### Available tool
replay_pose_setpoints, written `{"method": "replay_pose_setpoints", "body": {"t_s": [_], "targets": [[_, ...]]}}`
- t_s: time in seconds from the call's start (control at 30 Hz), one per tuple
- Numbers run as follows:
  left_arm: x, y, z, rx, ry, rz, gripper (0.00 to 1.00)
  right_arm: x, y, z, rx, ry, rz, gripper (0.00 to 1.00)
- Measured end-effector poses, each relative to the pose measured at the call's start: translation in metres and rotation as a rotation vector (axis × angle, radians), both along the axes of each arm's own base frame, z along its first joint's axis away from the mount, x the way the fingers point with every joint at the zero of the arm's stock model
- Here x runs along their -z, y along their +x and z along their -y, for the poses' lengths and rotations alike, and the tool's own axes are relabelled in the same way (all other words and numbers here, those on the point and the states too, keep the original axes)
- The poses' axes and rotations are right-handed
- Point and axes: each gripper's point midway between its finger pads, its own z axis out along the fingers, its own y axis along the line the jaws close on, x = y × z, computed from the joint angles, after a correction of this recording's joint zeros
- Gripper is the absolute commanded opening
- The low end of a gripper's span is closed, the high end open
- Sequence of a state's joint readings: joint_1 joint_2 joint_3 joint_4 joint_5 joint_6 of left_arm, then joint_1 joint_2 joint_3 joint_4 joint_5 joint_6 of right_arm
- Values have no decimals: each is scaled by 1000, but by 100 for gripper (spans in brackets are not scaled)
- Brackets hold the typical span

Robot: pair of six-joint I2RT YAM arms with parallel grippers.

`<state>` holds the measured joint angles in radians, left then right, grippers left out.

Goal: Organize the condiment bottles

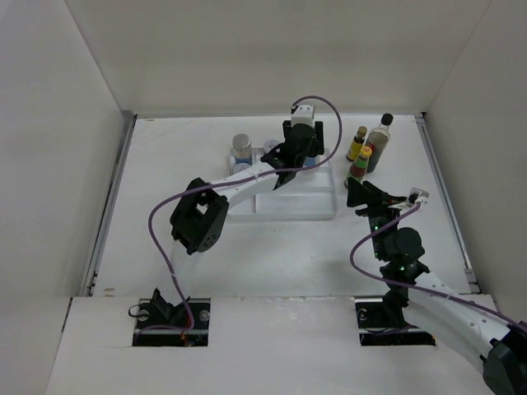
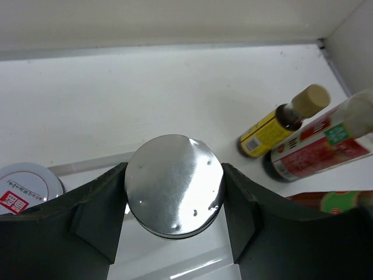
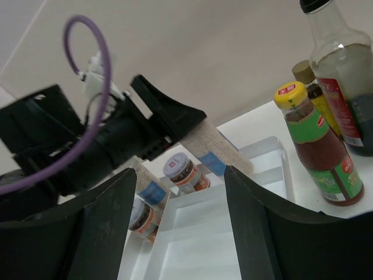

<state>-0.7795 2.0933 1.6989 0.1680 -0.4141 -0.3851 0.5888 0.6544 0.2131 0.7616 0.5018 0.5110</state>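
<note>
The left gripper (image 1: 298,156) pinches a grey-lidded jar (image 2: 175,186) by its sides, upright at the back of the white tray (image 1: 296,206), probably to place it straight, while the right gripper (image 1: 387,197) hangs wide open and empty.

In your left wrist view, the shiny-lidded jar (image 2: 175,195) pinched in the left claw (image 2: 175,175) shows only its lid; body and label lie hidden beneath. At 9 o'clock, a white-topped jar (image 2: 29,185) is cut by the frame edge and a claw finger. At 4 o'clock, the red-and-green sauce bottle (image 2: 332,201) is mostly behind the other finger. The tall bottle (image 2: 326,143) loses its cap at the 3 o'clock edge.

In your right wrist view, the tan-capped bottle (image 3: 307,76) stands mostly behind the red-and-green sauce bottle. The left arm (image 3: 87,146) is blurred. At 7 o'clock, one finger of the right claw (image 3: 179,172) covers part of a reddish-labelled jar (image 3: 143,214).

From above, the labels are too small to read.
</note>
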Motion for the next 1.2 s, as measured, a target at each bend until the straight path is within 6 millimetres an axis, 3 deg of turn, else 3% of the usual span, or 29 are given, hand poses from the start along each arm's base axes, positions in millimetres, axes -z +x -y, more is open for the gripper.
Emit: {"method": "replay_pose_setpoints", "body": {"t_s": [0.07, 0.37, 0.67, 0.8, 0.93, 1.1, 1.2], "targets": [[15, 4, 3, 1, 18, -9, 41, 0, 0, 0, -1, 6, -1, 69], [-8, 18, 6, -1, -3, 41, 41, 11, 5, -3, -3, -9, -35, 70], [19, 29, 9, -3, 29, 48, 43, 12, 5, -4, -3, -7, -37, 71], [31, 30, 9, -2, 49, 42, 58, 13, 6, -4, -3, -10, -42, 73], [50, 26, 4, -8, 75, 28, 67, 13, 6, -4, -3, -11, -43, 75], [42, 27, 7, -14, 57, 63, 89, 17, 7, -5, -3, -19, -54, 79], [42, 26, 8, -12, 55, 69, 96, 16, 7, -5, -3, -17, -51, 80]]}}
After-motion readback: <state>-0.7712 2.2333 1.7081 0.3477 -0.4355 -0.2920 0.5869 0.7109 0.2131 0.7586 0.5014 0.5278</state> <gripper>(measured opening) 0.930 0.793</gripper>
